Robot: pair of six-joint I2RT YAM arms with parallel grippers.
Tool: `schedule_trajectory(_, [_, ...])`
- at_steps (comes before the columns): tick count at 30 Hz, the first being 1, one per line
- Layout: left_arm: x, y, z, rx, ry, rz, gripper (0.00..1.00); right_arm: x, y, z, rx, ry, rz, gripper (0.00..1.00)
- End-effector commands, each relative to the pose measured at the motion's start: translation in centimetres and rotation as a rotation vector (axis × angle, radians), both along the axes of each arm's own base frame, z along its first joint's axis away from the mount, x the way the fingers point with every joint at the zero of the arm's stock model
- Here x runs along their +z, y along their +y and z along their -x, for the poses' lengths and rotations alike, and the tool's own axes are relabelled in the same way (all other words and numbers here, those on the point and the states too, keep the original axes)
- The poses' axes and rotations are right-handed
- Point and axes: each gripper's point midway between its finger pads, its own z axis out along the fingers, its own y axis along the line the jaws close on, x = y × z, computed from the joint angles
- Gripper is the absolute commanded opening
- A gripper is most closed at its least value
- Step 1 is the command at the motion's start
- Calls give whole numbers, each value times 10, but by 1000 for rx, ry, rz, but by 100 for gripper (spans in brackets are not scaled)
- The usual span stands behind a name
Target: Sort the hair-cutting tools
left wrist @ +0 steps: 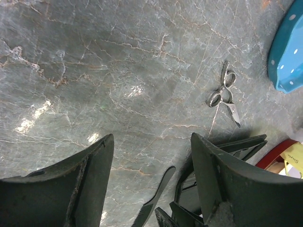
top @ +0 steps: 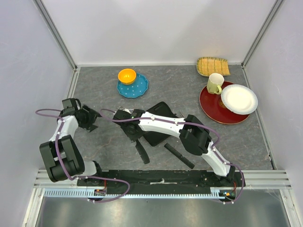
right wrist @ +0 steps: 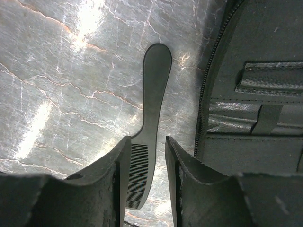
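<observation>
Presently the right gripper (right wrist: 147, 140) is hanging low over the table (left wrist: 94, 71), fingers straddling the middle of a comb (right wrist: 156, 85) that is lying flat, handle pointing away from the wrist. Jaws narrowed but not clamped: a strip of table is showing between the comb and the finger nearer the case (right wrist: 251, 156), so nothing is being held. Case is lying unzipped just beside that finger, zip edge close. Left gripper (left wrist: 152, 137) is idling at the left of the table, jaws spread wide and empty, looking out at one pair of scissors (left wrist: 225, 92) lying near a blue plate (left wrist: 286, 52). Second comb (top: 179, 155) is lying on the near side of the case; a second pair of scissors is partly showing beyond the case, by the right arm. My read: a comb pick is being lined up, sorting barely begun. Risks from here: the comb is thin and flat on a hard top, so the fingers may close above it and skate off, or scrape stone if driven lower. The grip is sitting near the middle, where the handle meets the teeth, but the handle could still droop or swing once lifted, and the teeth may flex and let it slip. The comb is sitting off-centre in the gap, toward the finger away from the case; closing could shove it sideways before pinching it. The other finger could catch the zip edge and drag the case along.
</observation>
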Motion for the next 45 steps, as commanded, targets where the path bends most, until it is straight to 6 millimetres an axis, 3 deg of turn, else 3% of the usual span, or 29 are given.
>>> schedule_trajectory(1, [18, 2, -14, 5, -77, 2, 72, -2, -5, 2, -9, 27, 17, 43])
schedule_trajectory(16, [20, 13, -29, 20, -68, -29, 72, -43, -5, -1, -4, 114, 81, 41])
schedule_trajectory(24, [17, 15, -29, 21, -64, -36, 72, -54, -18, 5, -1, 143, 147, 23])
schedule_trajectory(33, [17, 10, -28, 13, -73, -16, 72, -40, -8, -3, 7, 102, 100, 16])
schedule_trajectory(45, [17, -3, -21, -14, -94, 36, 72, 2, 5, -13, -14, 38, 2, 16])
